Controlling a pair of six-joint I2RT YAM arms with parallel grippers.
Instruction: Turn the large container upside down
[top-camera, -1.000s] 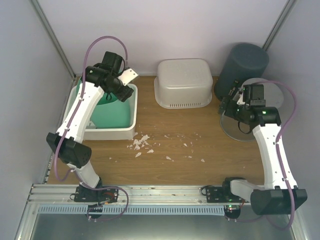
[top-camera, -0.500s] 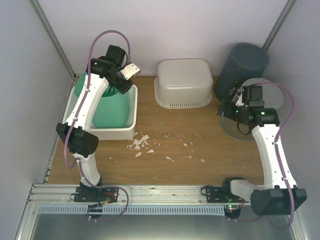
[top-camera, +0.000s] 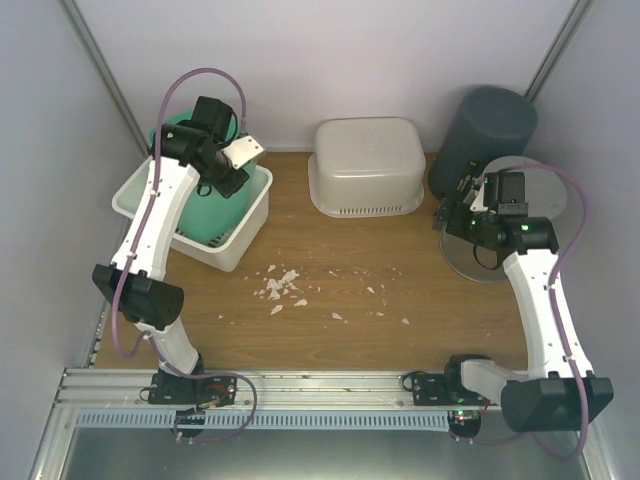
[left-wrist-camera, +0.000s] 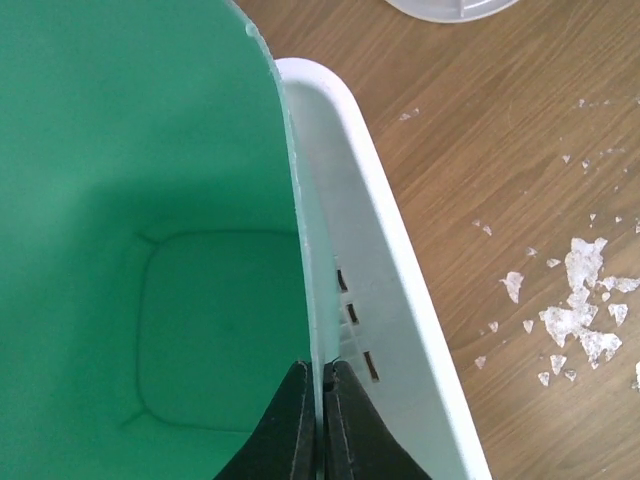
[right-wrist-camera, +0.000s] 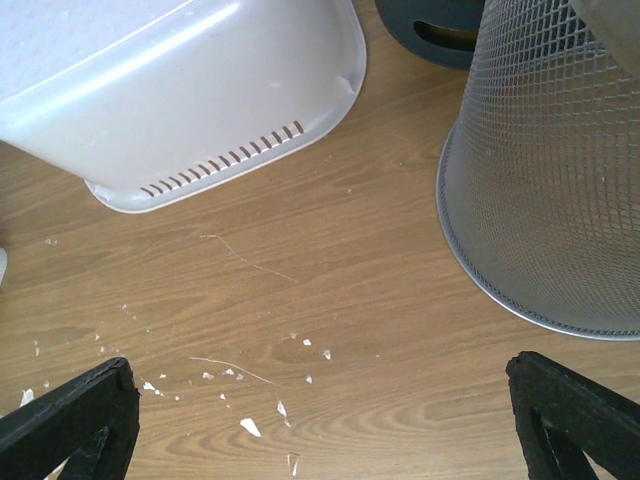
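A large green container (top-camera: 207, 214) (left-wrist-camera: 150, 200) stands inside a white tub (top-camera: 246, 224) (left-wrist-camera: 400, 300) at the table's far left. My left gripper (top-camera: 221, 184) (left-wrist-camera: 322, 375) reaches down into it and is shut on the green container's thin right wall, one finger inside and one between that wall and the tub. The tub sits skewed and tipped, its near corner pointing toward the middle of the table. My right gripper (top-camera: 453, 216) (right-wrist-camera: 320, 410) hangs open over bare wood at the right, holding nothing.
An overturned white tub (top-camera: 366, 165) (right-wrist-camera: 180, 90) sits at the back centre. A dark grey bin (top-camera: 490, 125) (right-wrist-camera: 440, 30) and a wire mesh basket (top-camera: 483, 266) (right-wrist-camera: 560, 170) stand upside down at the right. White flakes (top-camera: 285, 285) (left-wrist-camera: 580, 320) litter the wood.
My left gripper has closed on the green container's wall and pulled back to the left. The green container and the white tub have swung and tipped with it. The right arm has not moved.
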